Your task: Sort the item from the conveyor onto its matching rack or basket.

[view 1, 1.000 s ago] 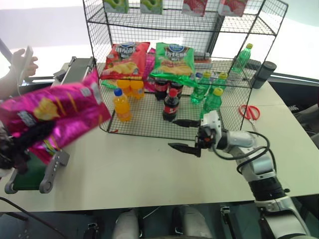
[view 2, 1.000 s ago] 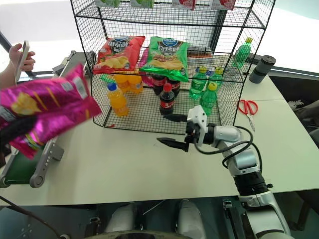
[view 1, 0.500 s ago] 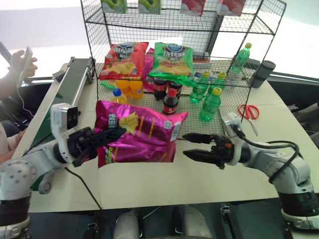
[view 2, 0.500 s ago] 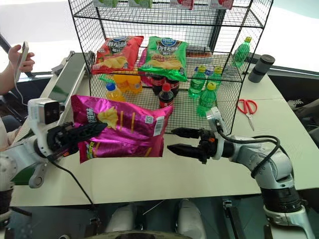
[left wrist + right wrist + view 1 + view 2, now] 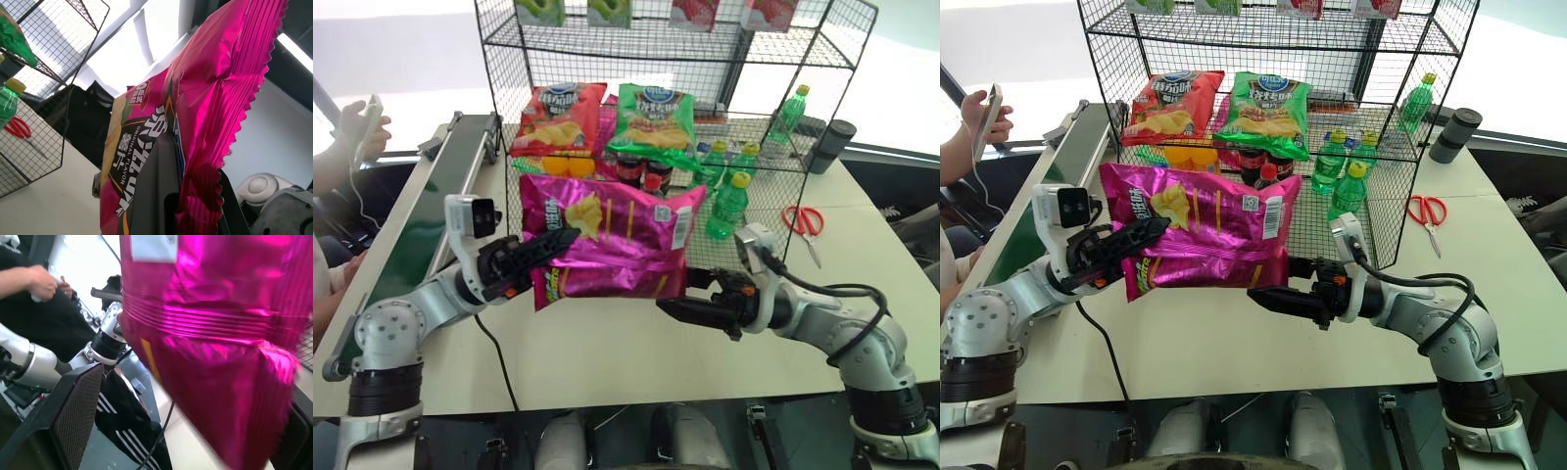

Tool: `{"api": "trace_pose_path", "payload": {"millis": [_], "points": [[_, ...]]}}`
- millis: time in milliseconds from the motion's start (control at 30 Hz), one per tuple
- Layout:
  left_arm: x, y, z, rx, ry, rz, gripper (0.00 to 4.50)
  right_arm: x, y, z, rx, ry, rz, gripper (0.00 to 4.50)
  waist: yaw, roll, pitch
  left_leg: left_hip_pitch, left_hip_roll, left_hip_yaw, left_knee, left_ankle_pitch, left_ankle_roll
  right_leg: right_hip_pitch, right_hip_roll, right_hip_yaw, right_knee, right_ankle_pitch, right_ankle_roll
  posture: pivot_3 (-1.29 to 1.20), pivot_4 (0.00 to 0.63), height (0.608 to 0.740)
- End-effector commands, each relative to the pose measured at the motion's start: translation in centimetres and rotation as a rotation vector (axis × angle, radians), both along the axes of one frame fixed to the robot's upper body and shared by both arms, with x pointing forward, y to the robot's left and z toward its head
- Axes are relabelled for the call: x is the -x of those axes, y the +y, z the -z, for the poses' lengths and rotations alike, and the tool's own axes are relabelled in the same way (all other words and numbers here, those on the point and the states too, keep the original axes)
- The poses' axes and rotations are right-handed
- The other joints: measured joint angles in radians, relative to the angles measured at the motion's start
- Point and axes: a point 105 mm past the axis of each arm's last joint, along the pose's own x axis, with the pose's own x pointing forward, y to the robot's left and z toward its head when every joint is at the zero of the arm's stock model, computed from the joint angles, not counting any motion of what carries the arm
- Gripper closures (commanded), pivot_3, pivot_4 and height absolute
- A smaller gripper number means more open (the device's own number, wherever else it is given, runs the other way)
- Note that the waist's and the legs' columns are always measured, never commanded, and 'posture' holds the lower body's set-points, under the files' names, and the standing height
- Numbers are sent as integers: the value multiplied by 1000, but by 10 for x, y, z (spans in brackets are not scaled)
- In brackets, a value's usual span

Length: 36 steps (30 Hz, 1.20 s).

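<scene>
Item: pink chip bag [image 5: 612, 245]. Light, crinkly, slippery, crushable (judged). Left tool [image 5: 548, 247] clamps edge seam; right tool [image 5: 690, 294] wide, straddling opposite seam.

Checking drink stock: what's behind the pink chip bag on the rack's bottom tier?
Behind the pink chip bag, orange bottle tops, cola caps and green bottles show on the rack; their lower parts are covered.

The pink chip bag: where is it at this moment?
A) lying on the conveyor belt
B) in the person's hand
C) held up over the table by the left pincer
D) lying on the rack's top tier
C: the left pincer is shut on the pink chip bag's end, holding it above the table.
</scene>
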Motion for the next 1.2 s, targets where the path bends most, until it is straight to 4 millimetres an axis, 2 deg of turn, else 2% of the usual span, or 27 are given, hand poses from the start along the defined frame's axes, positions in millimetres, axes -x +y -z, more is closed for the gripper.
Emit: {"api": "trace_pose_path", "payload": {"millis": [33,67,167,333,400,467,500,533,600,733,767,800,900,1000,1067,1200], "points": [[3,-5,-9,15,-42,9,4442,-1,5,-7,-25,-31,-13,0,1,0,0,0,0,0,0,0,0,0,0,0,0,0,0,0,150,738],[3,-6,-9,12,-43,8,4442,-2,4,-8,-30,-27,-16,0,1,0,0,0,0,0,0,0,0,0,0,0,0,0,0,0,150,738],[3,-7,-6,-6,-38,14,4500,-3,1,-8,-19,-27,-17,745,2,0,0,0,-1,0,0,0,0,0,0,0,0,0,0,0,150,738],[3,-6,1,-43,-43,5,4500,-2,-1,-12,-35,-20,-23,3333,2,0,0,0,-1,0,0,0,0,0,0,0,0,0,0,0,150,738],[0,-6,4,-63,-57,-21,4500,-3,-2,-12,-33,-22,-14,4184,1,0,0,0,-1,0,0,0,0,0,0,0,0,0,0,0,150,738],[-6,-6,8,-89,-71,-60,4500,-6,-4,-11,-18,-41,3,4285,2,0,0,0,-1,0,0,0,0,0,0,0,0,0,0,0,150,738],[-6,-6,9,-91,-74,-60,3931,-7,-5,-11,-12,-47,7,4285,2,0,0,0,-1,0,0,0,0,0,0,0,0,0,0,0,150,738],[-6,-6,9,-90,-75,-57,3604,-7,-5,-11,-8,-51,10,4285,2,0,0,0,-1,0,0,0,0,0,0,0,0,0,0,0,150,738],[-11,-2,12,-120,-81,-87,2652,-7,-8,-9,10,-60,16,4285,2,0,0,-1,-1,0,0,0,1,0,0,0,-1,0,0,0,150,738],[-12,9,16,-190,-96,-125,635,-11,-30,-4,92,-111,112,4285,3,0,0,-1,-1,0,0,-1,1,0,0,0,-1,0,0,0,150,738],[-11,11,19,-215,-102,-129,206,-11,-36,-2,118,-125,130,4285,3,0,0,-1,-1,0,0,-1,1,0,0,0,-2,0,0,0,150,738],[-11,14,24,-270,-131,-148,0,-10,-42,-1,143,-148,160,4285,3,0,0,-1,0,0,0,-1,1,0,0,0,-2,0,0,0,150,738],[-9,21,37,-380,-186,-176,0,-7,-59,-5,165,-177,242,4285,4,0,0,-1,0,0,-1,-1,2,0,0,0,-3,0,0,0,150,738],[-19,32,42,-496,-345,-321,0,-8,-82,-17,202,-288,412,4285,8,1,1,-2,0,1,-1,-1,2,-1,0,0,-4,0,0,0,150,738],[-22,34,41,-522,-431,-367,0,-15,-96,-30,204,-393,544,4285,13,1,1,-2,1,1,-1,-1,2,-1,0,0,-5,0,0,0,150,738],[-32,27,34,-508,-557,-463,0,-18,-122,-74,244,-691,811,4285,25,2,1,-2,2,2,-2,-2,2,-1,0,0,-9,1,-2,0,150,738]]}}
